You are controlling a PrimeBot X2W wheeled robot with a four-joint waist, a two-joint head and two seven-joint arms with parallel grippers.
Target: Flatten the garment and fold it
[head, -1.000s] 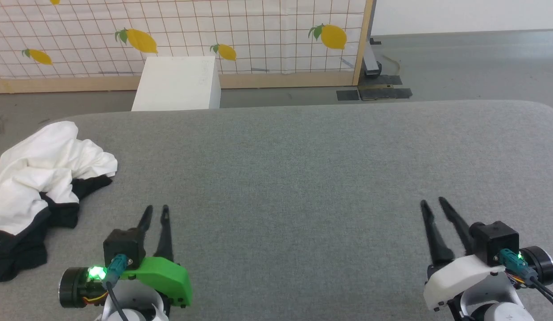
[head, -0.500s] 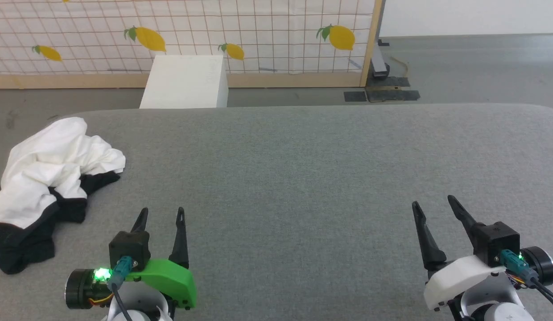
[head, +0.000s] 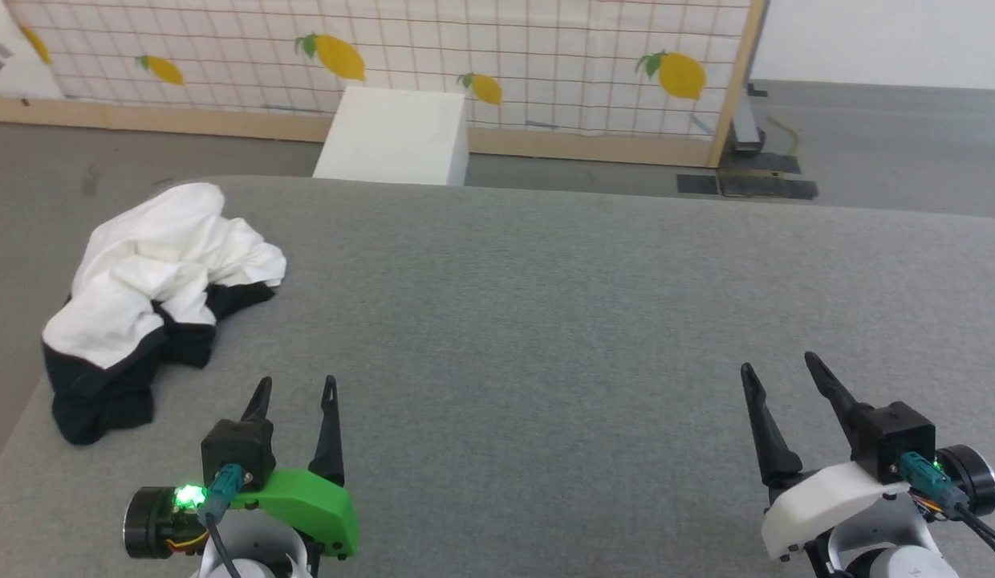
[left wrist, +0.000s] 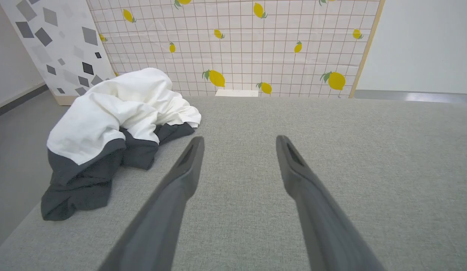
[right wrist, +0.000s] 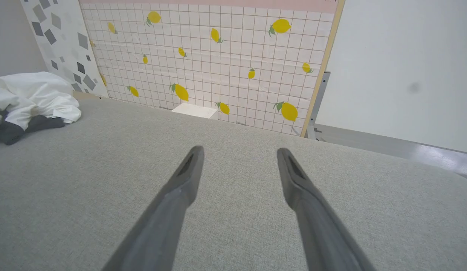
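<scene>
Both pairs of fingers now stand spread wide and empty, where a second ago they were only about half open: the left gripper (head: 297, 381) hangs over the near left part of the grey table (head: 546, 281), the right gripper (head: 777, 363) over the near right. Neither touches cloth. The robot's head has swung toward its left, so the garment (head: 160, 273) sits fuller in its sight.

The garment lies crumpled in a heap at the table's far left corner, white folds on top, black cloth bunched beneath and spilling toward the edge. It is near the left gripper and well apart from the right one. The work looks to be at its very start, with the robot readying a first reach; nothing is flattened yet.

No container stands on the table. A white box (head: 397, 132) sits on the floor beyond the far edge, before a lemon-print panel (head: 546, 48); whether it holds anything cannot be told.
</scene>
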